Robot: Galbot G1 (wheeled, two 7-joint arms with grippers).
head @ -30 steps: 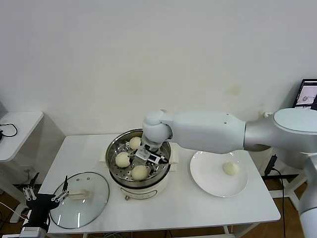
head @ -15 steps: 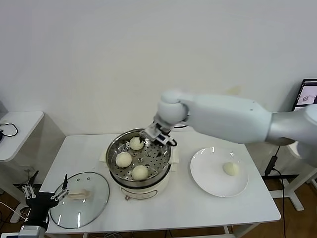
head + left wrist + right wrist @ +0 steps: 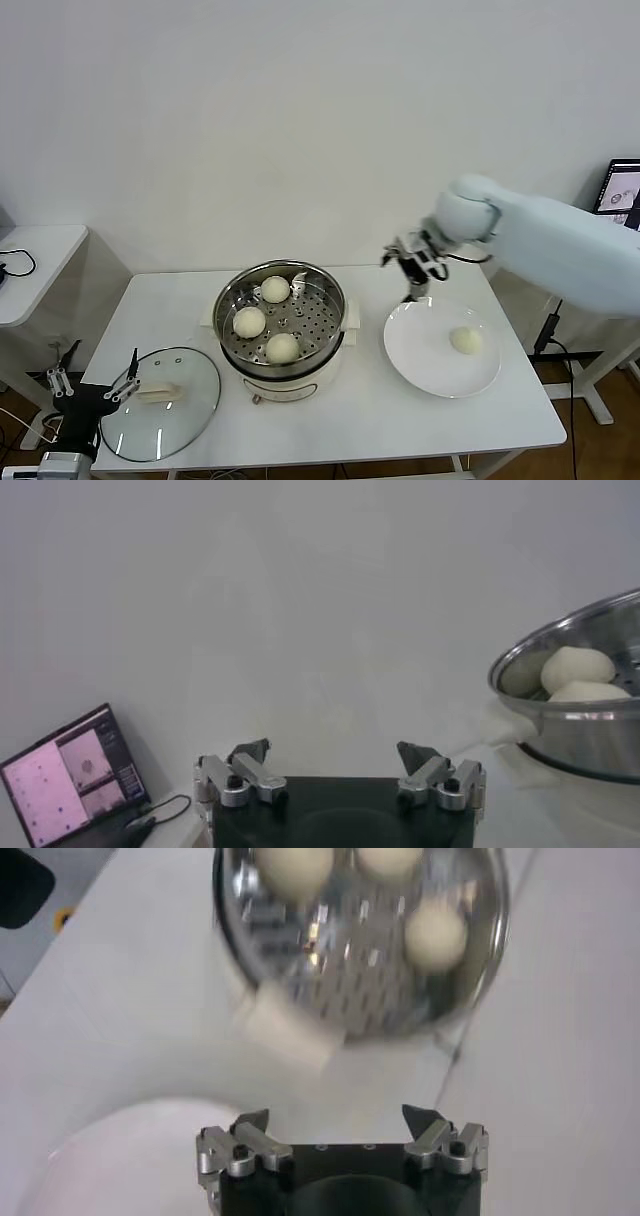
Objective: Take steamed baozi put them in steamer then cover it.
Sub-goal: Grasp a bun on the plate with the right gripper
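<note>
Three cream-white baozi (image 3: 274,288) (image 3: 249,321) (image 3: 283,347) lie on the perforated tray of the steel steamer (image 3: 334,290) at the table's middle. A fourth baozi (image 3: 465,340) lies on a white plate (image 3: 420,350) to the right. The glass cover (image 3: 190,410) with its cream handle lies flat at the front left. My right gripper (image 3: 410,262) is open and empty, in the air between the steamer and the plate's far edge. The right wrist view shows the steamer (image 3: 480,958) with three baozi and the gripper (image 3: 338,1123). My left gripper (image 3: 92,388) is open, parked low left of the cover.
The white table's (image 3: 400,420) front edge is near the cover and plate. A small side table (image 3: 30,260) stands at far left. A lit screen (image 3: 622,190) shows at far right; another appears in the left wrist view (image 3: 70,780).
My right gripper has lifted out of the steamer, empty, and swung right toward the plate. Three baozi stay in the steamer. The left arm has hardly moved.
</note>
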